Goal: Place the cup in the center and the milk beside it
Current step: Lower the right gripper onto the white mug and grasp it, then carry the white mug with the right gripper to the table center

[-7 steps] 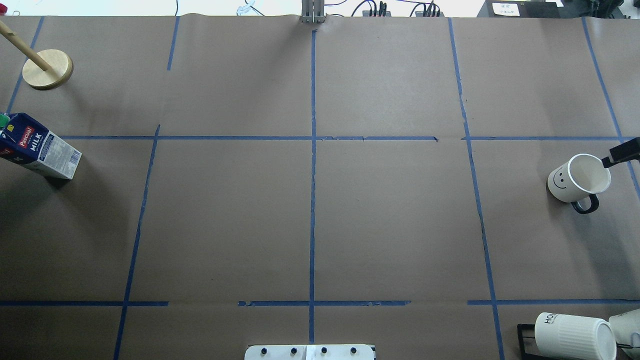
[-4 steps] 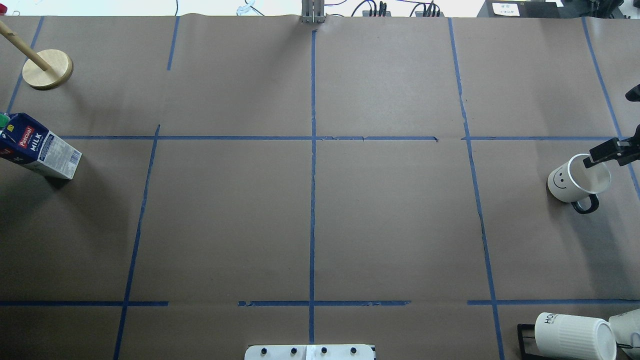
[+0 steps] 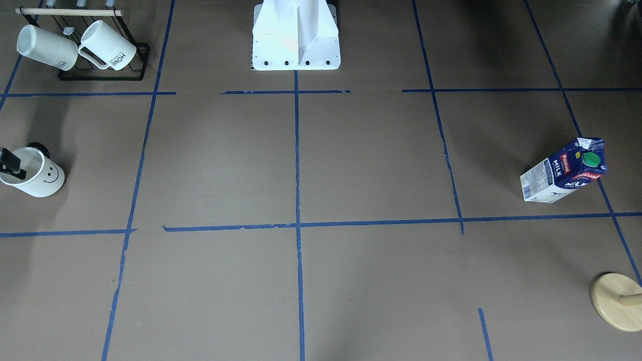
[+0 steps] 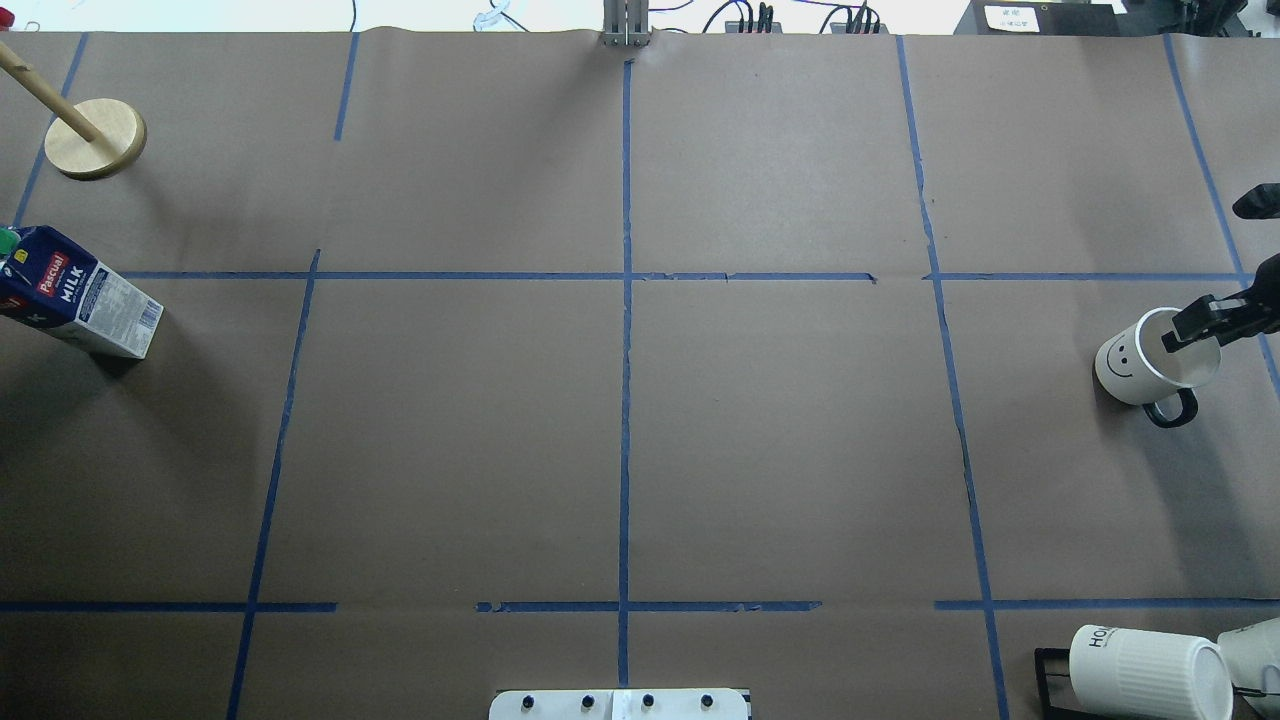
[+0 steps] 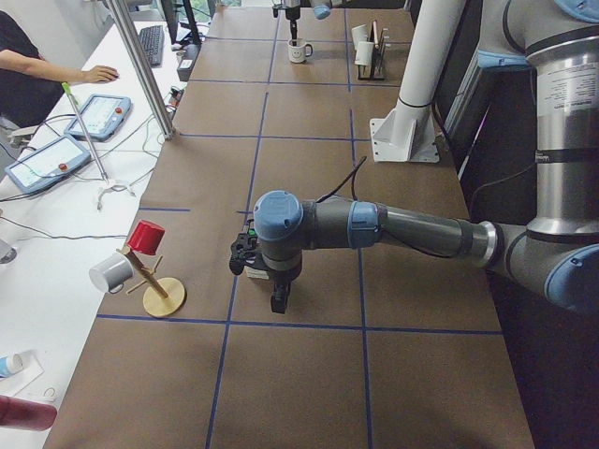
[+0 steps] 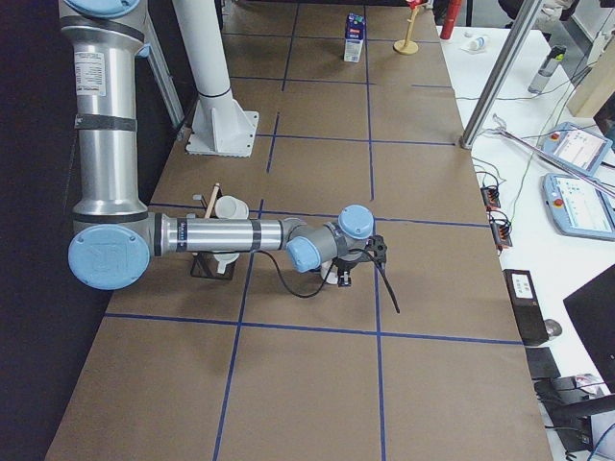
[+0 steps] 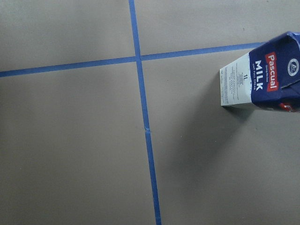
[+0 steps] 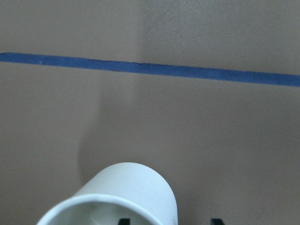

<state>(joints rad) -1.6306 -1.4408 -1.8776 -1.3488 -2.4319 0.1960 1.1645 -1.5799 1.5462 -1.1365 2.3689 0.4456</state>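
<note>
The cup (image 4: pixel 1135 362), white with a smiley face and a black handle, stands upright at the far right of the table, also in the front view (image 3: pixel 37 179). My right gripper (image 8: pixel 169 220) is closing and straddles the cup's (image 8: pixel 123 197) wall. One finger (image 4: pixel 1200 322) sits in its mouth, the other outside. The milk (image 4: pixel 82 295) stands upright at the far left, also in the front view (image 3: pixel 562 173) and at the right of the left wrist view (image 7: pixel 260 75). My left gripper (image 5: pixel 279 301) hangs high near it, open. The center (image 4: pixel 700 430) is bare.
A black rack with ribbed "HOME" mugs (image 4: pixel 1150 672) stands at the near right corner, also in the front view (image 3: pixel 75 47). A round wooden peg stand (image 4: pixel 95 138) is at the far left, beyond the milk. The robot's white base (image 3: pixel 296 37) is at the near edge.
My right gripper's finger has moved left from beside the cup's rim to over and into its mouth. The cup and the milk have not moved.
</note>
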